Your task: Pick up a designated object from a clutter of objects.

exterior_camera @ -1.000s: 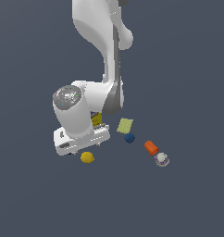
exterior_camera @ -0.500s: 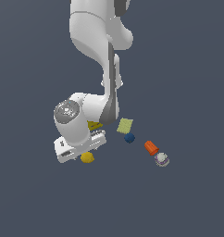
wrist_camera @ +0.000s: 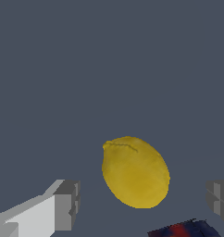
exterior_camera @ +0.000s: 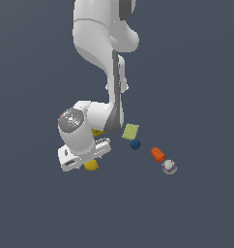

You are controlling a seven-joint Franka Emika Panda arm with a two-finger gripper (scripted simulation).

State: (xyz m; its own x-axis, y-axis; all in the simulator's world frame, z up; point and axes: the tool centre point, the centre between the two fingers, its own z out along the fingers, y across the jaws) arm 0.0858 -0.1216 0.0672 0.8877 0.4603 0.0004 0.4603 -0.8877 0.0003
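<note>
The designated object is a bright yellow lemon-like ball (wrist_camera: 135, 171) lying on the dark floor; it also shows as the yellow ball (exterior_camera: 92, 165) just under the arm's white hand. My gripper (wrist_camera: 144, 203) is open, its grey fingertips (wrist_camera: 67, 205) standing apart on either side of the ball without touching it. In the exterior view the gripper (exterior_camera: 85, 159) is low over the ball and its fingers are mostly hidden by the hand. The rest of the clutter lies toward the exterior view's right.
A pale green flat square (exterior_camera: 130, 131), a dark blue ball (exterior_camera: 135, 144), an orange cylinder (exterior_camera: 158, 154) and a white-purple cup (exterior_camera: 169, 167) trail off to the exterior view's right. A dark red-and-blue can (wrist_camera: 188, 229) sits close behind the ball. A yellow box (exterior_camera: 97, 131) peeks from behind the arm.
The arm has lowered and its hand has come down over the yellow ball, now partly covering it in the exterior view. The other objects have not moved.
</note>
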